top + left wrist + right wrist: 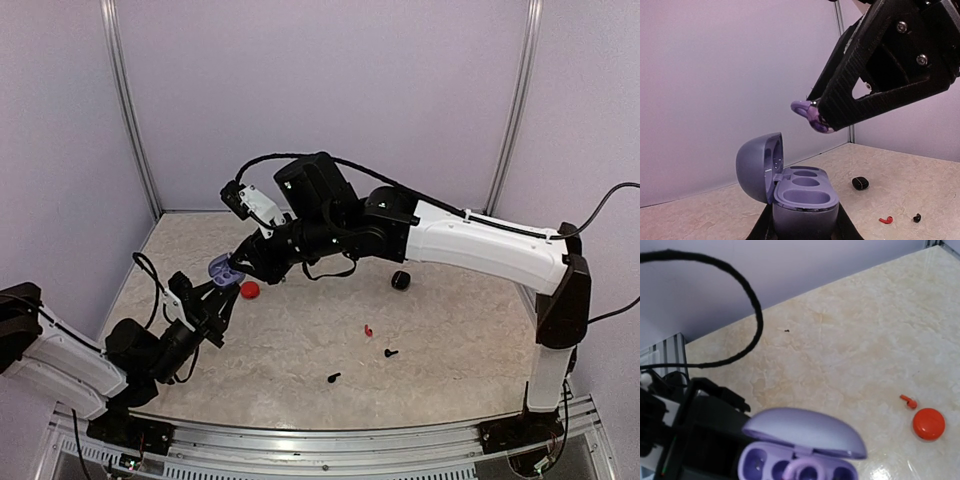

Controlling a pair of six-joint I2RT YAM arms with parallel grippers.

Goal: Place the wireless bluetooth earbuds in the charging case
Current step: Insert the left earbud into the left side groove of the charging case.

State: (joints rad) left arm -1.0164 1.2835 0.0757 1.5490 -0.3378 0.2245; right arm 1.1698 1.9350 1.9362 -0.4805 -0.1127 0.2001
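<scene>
My left gripper (216, 288) is shut on the lilac charging case (802, 197), which stands upright with its lid swung open to the left. Its earbud wells look empty. Just above and to the right of the case, my right gripper (818, 119) is shut on a pale lilac-grey earbud (809, 112). In the right wrist view that earbud (805, 471) hangs right over the open case (805, 440). Out on the table lie a red earbud (368, 329) and two black earbuds (391, 352) (333, 378).
A round red case (249, 290) lies on the table close beside the two grippers, with another red earbud (909, 401) next to it. A small black case (400, 280) sits further right. Pale walls enclose the marbled table (450, 350).
</scene>
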